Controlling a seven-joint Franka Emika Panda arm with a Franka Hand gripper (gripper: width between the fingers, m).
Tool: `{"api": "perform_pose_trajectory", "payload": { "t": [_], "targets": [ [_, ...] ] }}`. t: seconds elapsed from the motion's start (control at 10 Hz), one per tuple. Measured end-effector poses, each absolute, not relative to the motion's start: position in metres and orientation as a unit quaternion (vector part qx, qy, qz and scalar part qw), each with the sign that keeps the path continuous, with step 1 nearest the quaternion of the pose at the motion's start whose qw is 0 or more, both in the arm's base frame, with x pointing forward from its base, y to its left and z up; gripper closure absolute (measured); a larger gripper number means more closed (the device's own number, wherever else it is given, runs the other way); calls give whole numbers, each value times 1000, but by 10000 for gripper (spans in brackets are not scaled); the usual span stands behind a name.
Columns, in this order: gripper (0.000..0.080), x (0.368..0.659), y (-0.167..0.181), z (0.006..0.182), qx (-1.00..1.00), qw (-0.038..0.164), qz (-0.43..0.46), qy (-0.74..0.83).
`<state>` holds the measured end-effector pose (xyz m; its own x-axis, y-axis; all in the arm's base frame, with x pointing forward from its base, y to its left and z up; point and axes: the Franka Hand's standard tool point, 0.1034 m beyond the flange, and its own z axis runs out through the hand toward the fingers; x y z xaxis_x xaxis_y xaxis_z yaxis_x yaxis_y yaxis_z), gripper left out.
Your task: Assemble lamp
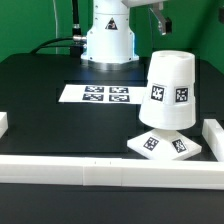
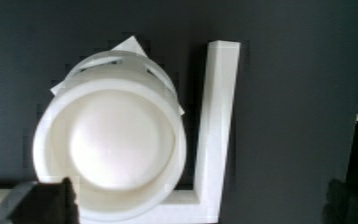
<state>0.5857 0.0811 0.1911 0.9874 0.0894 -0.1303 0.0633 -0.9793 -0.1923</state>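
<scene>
The white lamp stands at the exterior view's right. Its tapered shade (image 1: 170, 90) sits upright over the flat square base (image 1: 163, 146), and both carry black-and-white tags. The bulb is hidden under the shade. My gripper (image 1: 159, 17) hangs well above the shade and touches nothing. The wrist view looks down on the shade's round top (image 2: 114, 140), with a corner of the base (image 2: 133, 45) showing past it. My gripper (image 2: 197, 205) is open and empty; one dark finger (image 2: 44, 204) lies beside the shade's rim and the other is far off by the frame edge.
The marker board (image 1: 97, 95) lies flat in front of the arm's white pedestal (image 1: 108, 38). White border rails run along the front (image 1: 90, 168), the exterior view's left (image 1: 3, 125) and right (image 1: 213, 134). A rail (image 2: 224, 110) lies close beside the lamp.
</scene>
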Motion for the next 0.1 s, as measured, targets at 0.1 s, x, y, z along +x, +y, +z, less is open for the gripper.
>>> {"api": "perform_pose_trajectory", "payload": {
  "t": [0.1],
  "targets": [
    [101, 586, 81, 191, -992, 94, 69, -38]
  ]
}}
